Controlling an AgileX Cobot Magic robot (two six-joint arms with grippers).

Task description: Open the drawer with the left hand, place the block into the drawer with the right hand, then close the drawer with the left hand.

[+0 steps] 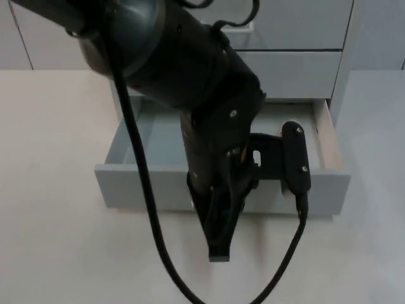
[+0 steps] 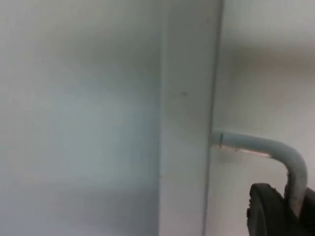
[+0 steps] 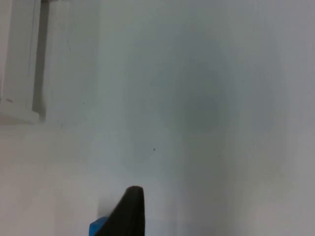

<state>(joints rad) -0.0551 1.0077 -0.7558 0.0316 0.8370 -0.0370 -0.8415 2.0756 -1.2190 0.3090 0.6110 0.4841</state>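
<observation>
The grey drawer is pulled out of its cabinet, and the part of its inside that I can see holds nothing. My left gripper hangs over the middle of the drawer front. In the left wrist view the curved grey handle runs down between the black fingertips, so the gripper is shut on it. My right gripper hovers above the white table. A blue block sits tight against its black finger, held off the table.
The grey cabinet with further drawer fronts stands behind the open drawer. Its corner appears in the right wrist view. The left arm's bulk covers the drawer's middle. White table lies in front and to both sides.
</observation>
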